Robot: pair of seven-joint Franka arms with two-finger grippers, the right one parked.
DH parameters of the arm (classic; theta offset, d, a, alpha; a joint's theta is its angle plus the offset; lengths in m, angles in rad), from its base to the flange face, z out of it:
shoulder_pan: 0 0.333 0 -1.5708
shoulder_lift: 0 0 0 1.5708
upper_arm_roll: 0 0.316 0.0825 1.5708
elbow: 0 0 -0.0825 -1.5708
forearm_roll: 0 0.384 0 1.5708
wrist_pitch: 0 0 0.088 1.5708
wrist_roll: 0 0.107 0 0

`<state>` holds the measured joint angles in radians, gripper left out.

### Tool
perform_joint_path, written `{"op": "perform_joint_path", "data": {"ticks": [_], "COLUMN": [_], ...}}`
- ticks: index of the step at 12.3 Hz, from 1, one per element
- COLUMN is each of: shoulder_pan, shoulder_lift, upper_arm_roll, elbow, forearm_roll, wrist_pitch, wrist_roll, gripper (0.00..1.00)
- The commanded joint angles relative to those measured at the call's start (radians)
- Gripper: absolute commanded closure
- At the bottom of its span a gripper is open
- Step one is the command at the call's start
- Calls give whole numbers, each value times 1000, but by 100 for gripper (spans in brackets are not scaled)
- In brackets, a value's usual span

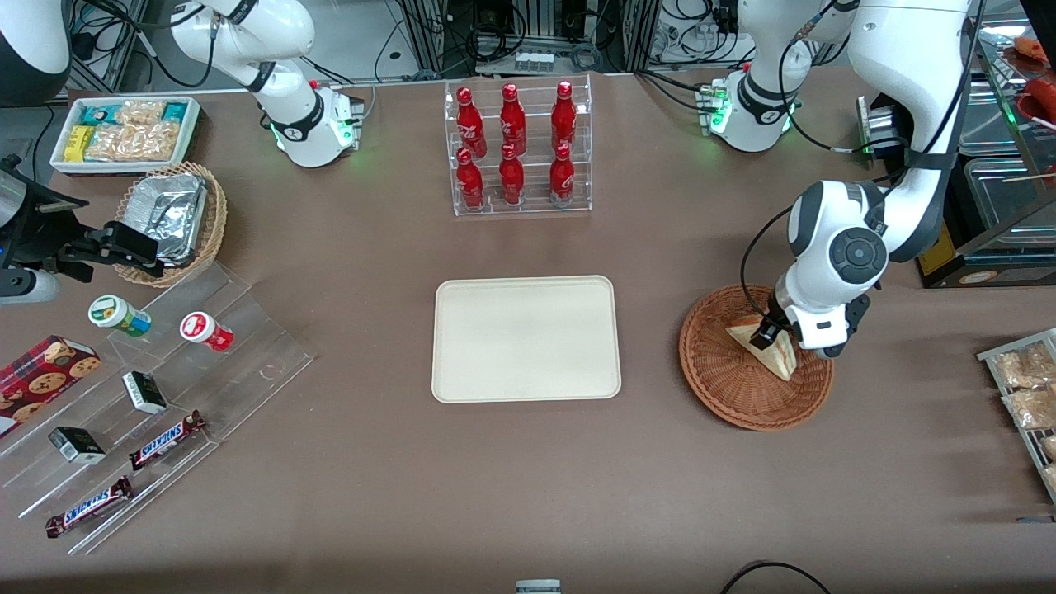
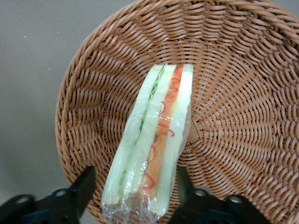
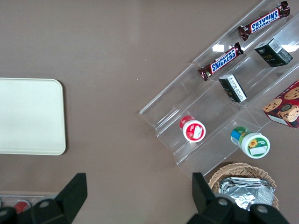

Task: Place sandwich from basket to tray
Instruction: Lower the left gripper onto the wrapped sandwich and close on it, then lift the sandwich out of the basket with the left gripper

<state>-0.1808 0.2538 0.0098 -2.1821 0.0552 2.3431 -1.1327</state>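
Note:
The sandwich (image 1: 774, 353) is a plastic-wrapped wedge of pale bread with red and green filling, standing on edge in the reddish-brown wicker basket (image 1: 730, 388) toward the working arm's end of the table. My left gripper (image 1: 769, 332) is low over the basket, open, with one finger on each side of the sandwich. In the left wrist view the sandwich (image 2: 154, 135) runs between the black fingers (image 2: 84, 186), and a small gap shows at one finger. The basket (image 2: 233, 93) fills that view. The cream tray (image 1: 526, 338) lies bare at the table's middle, beside the basket.
A clear rack of red bottles (image 1: 516, 148) stands farther from the camera than the tray. Toward the parked arm's end are a stepped acrylic display (image 1: 165, 388) with snacks, a foil-filled tan basket (image 1: 169, 219) and a white bin (image 1: 124, 132). A wire rack of packets (image 1: 1027, 388) sits at the working arm's edge.

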Motion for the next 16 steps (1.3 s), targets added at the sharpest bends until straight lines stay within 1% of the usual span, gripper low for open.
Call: {"op": "perform_joint_path", "data": {"ticks": [1,2,4,6,7,9,12,14,16], "shoulder_pan": [-2,-2,-3,-14,-32,-101,-237,-339,-409], "shoulder_lift": [-15,-5,-4,-13,-14,-13,33,79,157], "upper_arm_roll": [4,4,4,-1,-5,-5,-8,-8,-10], "elbow": [19,62,174,322,403,533,680,728,794], "forearm_roll": [18,18,23,47,48,48,40,32,22], "wrist_pitch": [-14,-65,-230,-478,-589,-721,-781,-769,-733], "wrist_roll": [-26,-24,-6,51,72,94,110,148,204], "gripper": [100,100,100,100,100,100,100,100,100]}}
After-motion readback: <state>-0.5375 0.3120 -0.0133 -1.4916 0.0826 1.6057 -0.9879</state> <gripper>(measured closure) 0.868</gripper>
